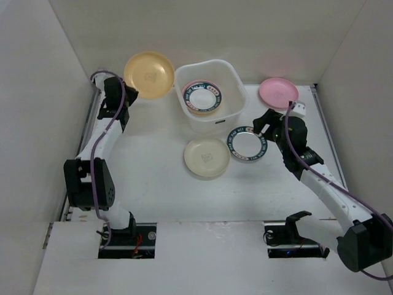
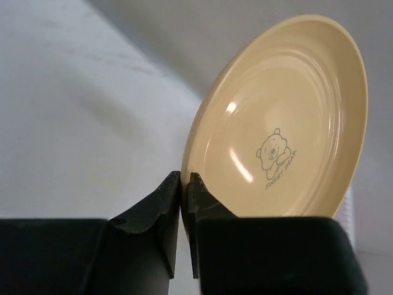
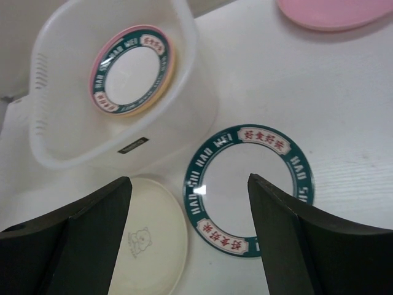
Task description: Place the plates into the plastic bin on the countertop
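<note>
Top external: one yellow plate (image 1: 149, 75) clamped by left gripper (image 1: 127, 93) near countertop's (image 1: 153, 190) far-left corner. One top plate (image 1: 202, 98) seen in plastic bin (image 1: 212, 64); three laid outside: cream plate (image 1: 207, 157), teal-rimmed plate (image 1: 247, 144), pink plate (image 1: 278, 92). Right gripper (image 1: 263, 126) spread open.

Around me stand plain white walls (image 1: 245, 37) — back, left and right. Nearest me lies a white board (image 1: 209, 261) with two dark cut-outs (image 1: 145, 249) — and a thin rail (image 1: 330, 135) runs along the right wall's foot.
</note>
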Motion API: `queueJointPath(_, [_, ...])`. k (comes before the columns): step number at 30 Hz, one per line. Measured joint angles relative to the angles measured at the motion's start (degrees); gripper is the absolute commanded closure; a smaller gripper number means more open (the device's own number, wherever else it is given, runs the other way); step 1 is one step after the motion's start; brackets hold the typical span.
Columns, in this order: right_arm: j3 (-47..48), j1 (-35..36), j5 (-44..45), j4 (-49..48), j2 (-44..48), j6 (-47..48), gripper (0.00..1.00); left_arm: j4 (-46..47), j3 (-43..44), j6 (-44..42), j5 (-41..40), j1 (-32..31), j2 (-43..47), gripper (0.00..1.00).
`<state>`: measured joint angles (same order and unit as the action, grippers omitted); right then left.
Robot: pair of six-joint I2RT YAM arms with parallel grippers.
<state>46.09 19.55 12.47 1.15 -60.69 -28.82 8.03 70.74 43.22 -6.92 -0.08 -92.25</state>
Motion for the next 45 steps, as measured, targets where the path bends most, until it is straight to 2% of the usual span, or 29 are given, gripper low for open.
queueJointPath(4, [-3.7, -3.6, 0.5, -0.1, 1.6, -1.7, 0.18, -1.0, 9.2, -3.8, 0.5, -6.0, 2.8, 0.93])
queueJointPath(8, [-5.9, -4.6, 0.9, 0.0, 3.8, -3.2, 0.18, -3.8, 18.5, -7.8, 2.0, -11.8, 0.7, 0.93])
queueJointPath(13, [-7.3, -6.1, 1.4, -0.5, 5.5, -5.3, 0.18, -7.7, 29.9, -12.9, 3.1, -17.7, -8.2, 0.92])
queueJointPath(18, [-9.9, -10.1, 2.0, -1.2, 6.3, -7.5, 0.18, -12.6, 37.2, -18.2, 3.7, -21.2, -19.3, 0.92])
queueJointPath(24, [-10.5, -12.1, 1.9, -2.4, 5.9, -8.6, 0.18, -18.3, 44.6, -23.3, 4.2, -23.6, -30.8, 0.92])
queueJointPath(30, [-10.7, -13.3, 1.9, -4.1, 4.1, -9.1, 0.18, -22.6, 51.4, -27.1, 4.4, -24.6, -36.7, 0.84])
queueJointPath(35, [-11.3, -17.3, 1.7, -6.3, 1.1, -9.9, 0.18, -22.8, 51.9, -29.2, 4.0, -24.6, -36.8, 0.59])
queueJointPath(36, [-11.3, -18.4, 1.5, -6.8, 0.0, -10.0, 0.18, -22.8, 51.9, -29.6, 3.9, -24.6, -36.8, 0.48])
queueJointPath(39, [-10.3, -22.2, 0.0, -7.8, -4.7, -10.6, 0.18, -22.6, 51.9, -31.2, 3.3, -24.7, -36.8, 0.22])
queueJointPath(41, [-8.9, -24.9, -1.7, -8.6, -8.7, -11.5, 0.19, -22.0, 51.4, -32.2, 2.7, -24.8, -36.6, 0.11])
queueJointPath(42, [-7.8, -26.3, -2.8, -9.2, -11.0, -12.1, 0.19, -21.5, 50.7, -32.7, 2.3, -25.0, -36.2, 0.0])
queueJointPath(45, [-4.1, -29.6, -6.1, -11.0, -18.3, -13.7, 0.2, -20.7, 46.9, -34.0, 1.4, -25.8, -33.2, 0.0])
